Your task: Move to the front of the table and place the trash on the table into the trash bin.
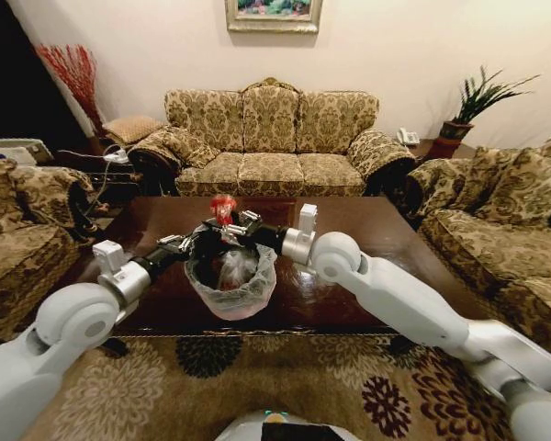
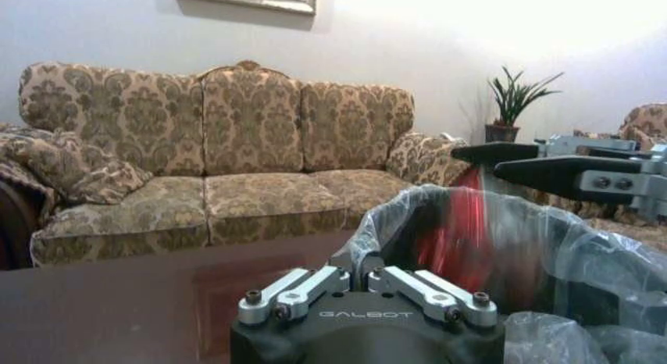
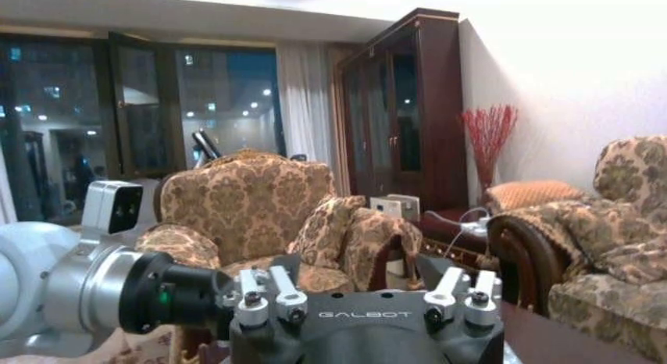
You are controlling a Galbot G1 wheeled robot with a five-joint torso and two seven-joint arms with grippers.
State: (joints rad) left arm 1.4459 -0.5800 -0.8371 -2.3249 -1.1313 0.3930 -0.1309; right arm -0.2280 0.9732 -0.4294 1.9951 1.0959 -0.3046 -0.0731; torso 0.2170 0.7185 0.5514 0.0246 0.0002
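The step in hand looks like the drop: the left gripper [image 1: 195, 242] clamps the rim of the trash bin [image 1: 231, 299] and holds it at the table [image 1: 386, 239] top, while the right gripper [image 1: 237, 223] hangs over the bin's mouth with a red wrapper [image 1: 223, 208] at its fingertips. In the left wrist view that wrapper [image 2: 455, 231] drops from the dark fingers [image 2: 552, 173], which are opening, its lower part already inside the bag liner [image 2: 583, 247]. The right fingers are already parting while the bin stays steady beneath, so the light wrapper falls in rather than clinging or drifting past the rim. Pale crumpled trash [image 1: 236, 266] already lies in the liner. The table is glossy dark wood, showing bare around the bin. Beyond it stand a patterned sofa [image 1: 271, 138], matching armchairs, and a potted plant [image 1: 473, 103].
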